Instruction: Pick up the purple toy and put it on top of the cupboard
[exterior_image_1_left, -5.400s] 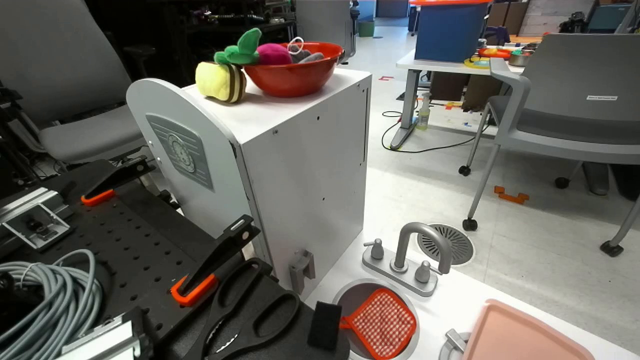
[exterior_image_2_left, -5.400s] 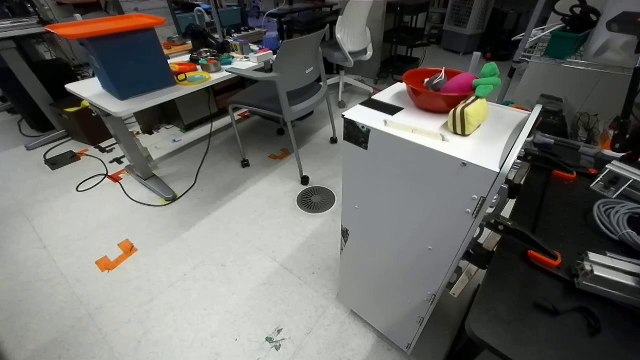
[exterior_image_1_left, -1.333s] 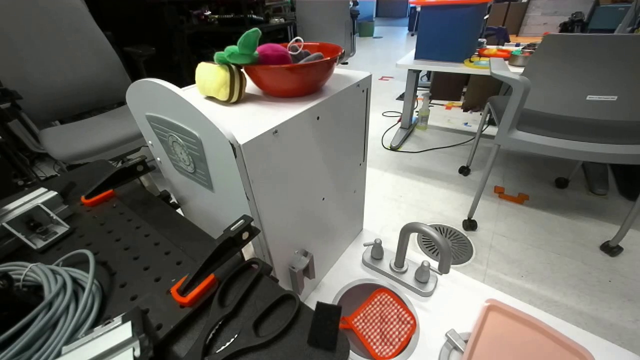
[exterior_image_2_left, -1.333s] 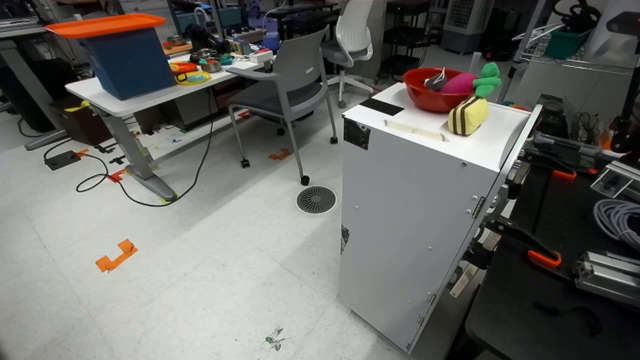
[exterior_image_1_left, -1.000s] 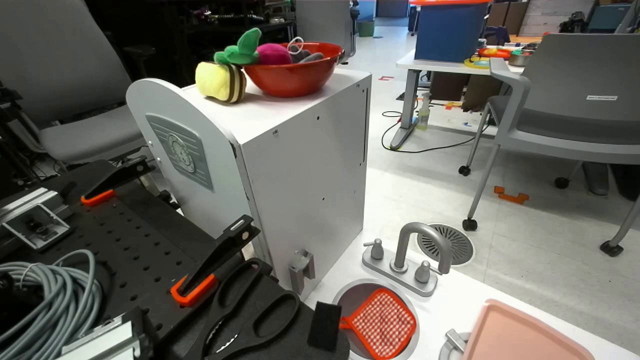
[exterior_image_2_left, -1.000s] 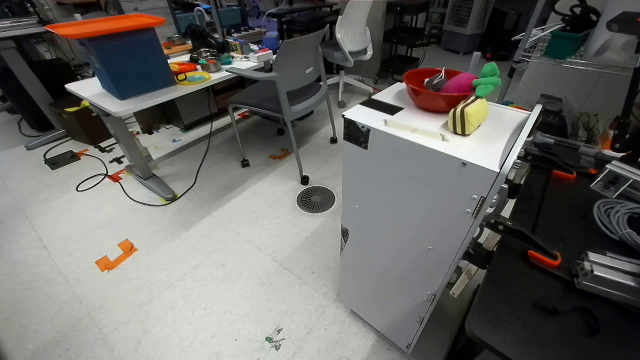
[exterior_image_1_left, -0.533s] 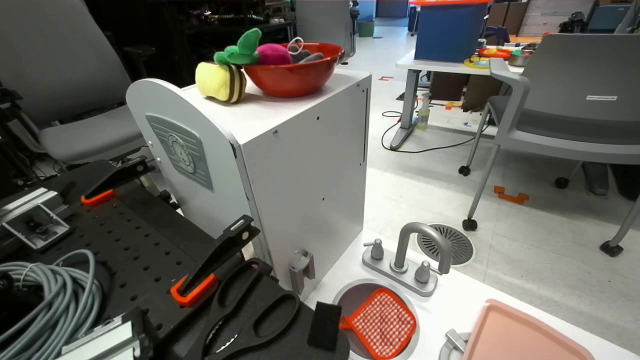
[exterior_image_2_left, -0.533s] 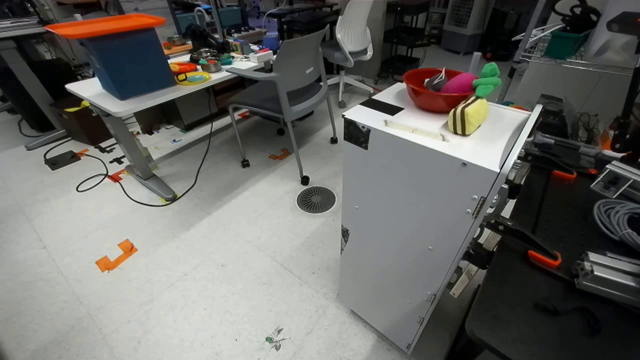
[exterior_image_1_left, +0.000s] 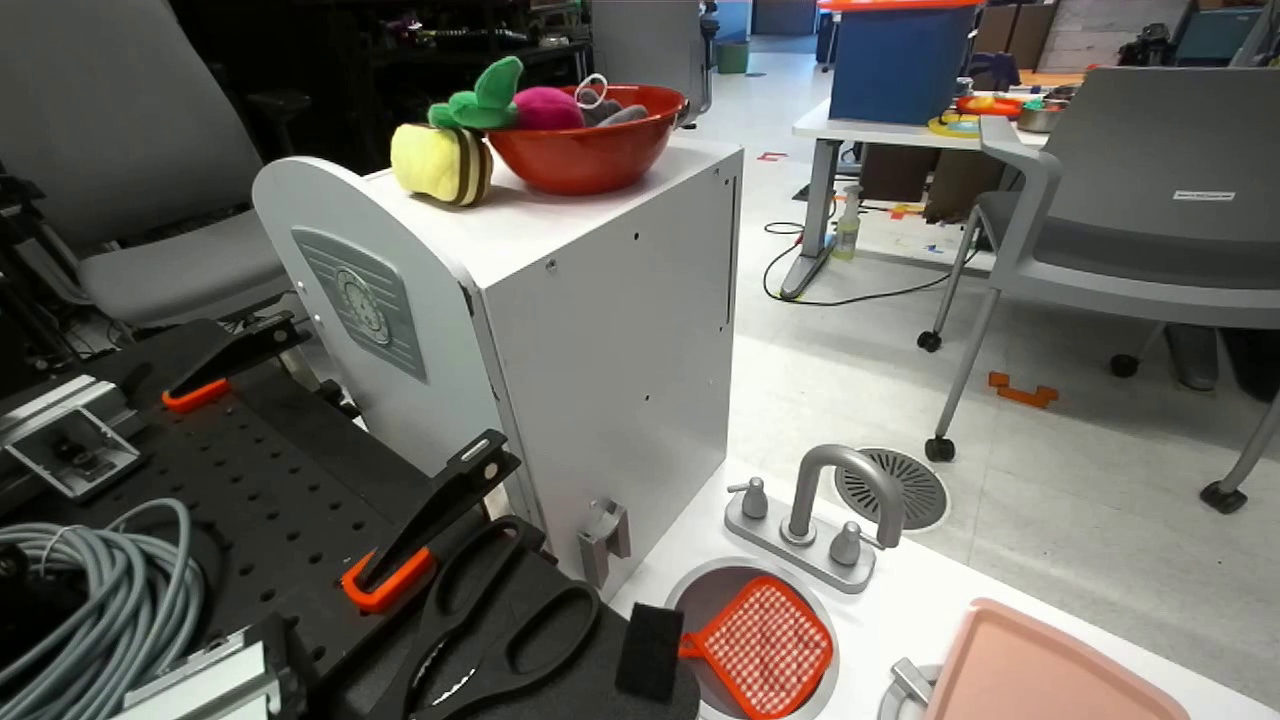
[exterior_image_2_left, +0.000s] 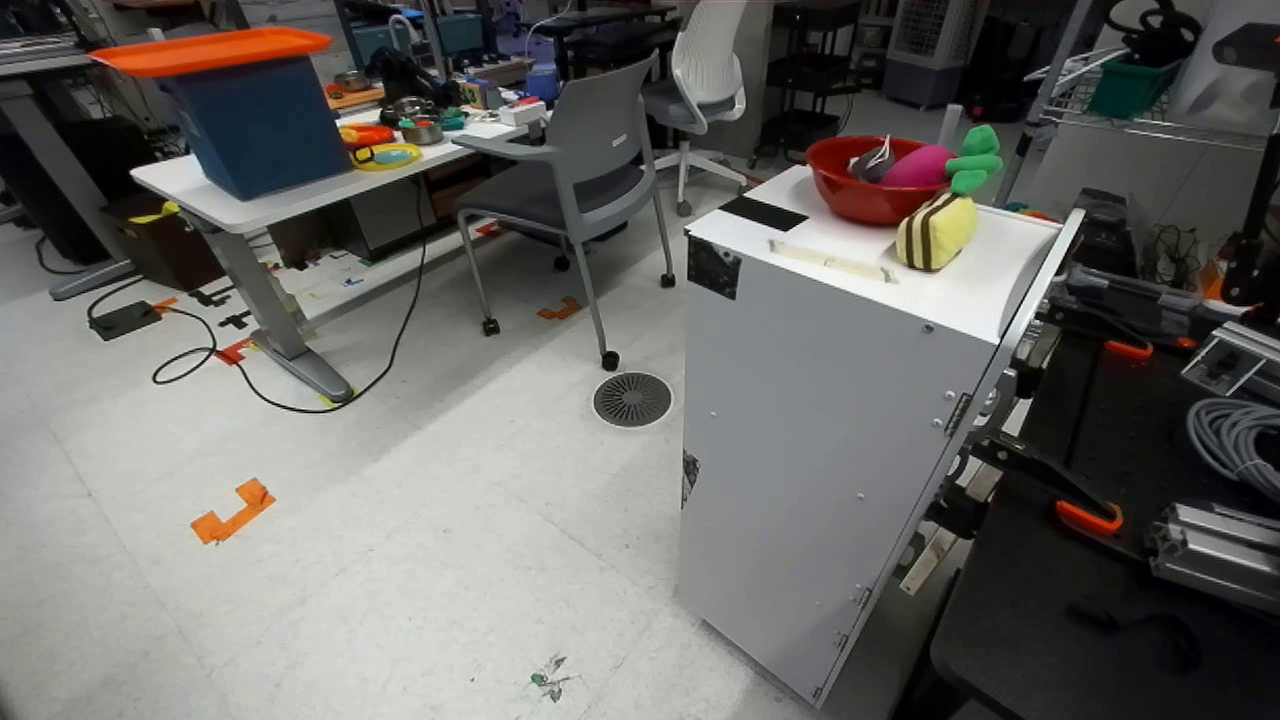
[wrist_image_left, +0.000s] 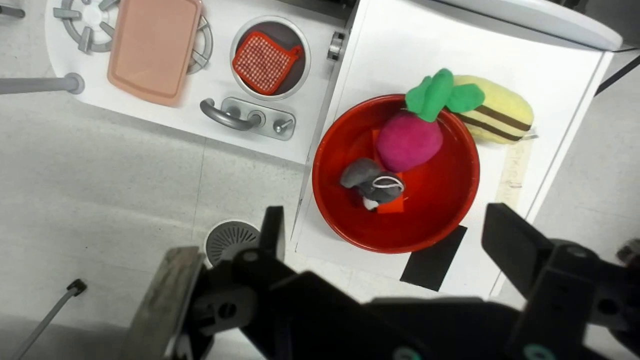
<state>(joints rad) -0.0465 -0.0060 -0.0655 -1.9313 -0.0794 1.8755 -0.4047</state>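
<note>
Purple toy (wrist_image_left: 407, 142): it is inside the red bowl (wrist_image_left: 440, 200), and the bowl stands on top of the white cupboard (exterior_image_1_left: 620, 340).
Where it points: in the wrist view its green leaves (wrist_image_left: 436, 95) point up and a little to the right, and its round end points down. In an exterior view the leaves (exterior_image_1_left: 480, 105) stick out to the left; in an exterior view the leaves (exterior_image_2_left: 975, 163) stick out to the right.
Its long way: from the round purple end to the leaves, slanting a little in the wrist view. The leaves hang over the bowl's edge, above the yellow toy (wrist_image_left: 500, 112). I cannot tell if they touch it.
Gripper (wrist_image_left: 384, 220): its two fingers are wide apart, and the bowl shows between them in the wrist view.
Leaves: three green ones show.
Yellow toy: one, with brown stripes, lying on the cupboard just beside the bowl.
Grey lumps (wrist_image_left: 364, 174): in the bowl, near the purple toy. I cannot tell if they are one toy or two.
Bowl: one, red.
Sink (wrist_image_left: 284, 34): one, with one red checked pad (wrist_image_left: 262, 62) in it and one tap (wrist_image_left: 257, 118) beside it.
Pink tray (wrist_image_left: 155, 50): one, lying flat.
Clamps (exterior_image_1_left: 435, 513): two, black and orange, on the black table (exterior_image_1_left: 290, 470).
Blue bin (exterior_image_2_left: 260, 130): one, under an orange lid (exterior_image_2_left: 210, 52), in both exterior views.
</note>
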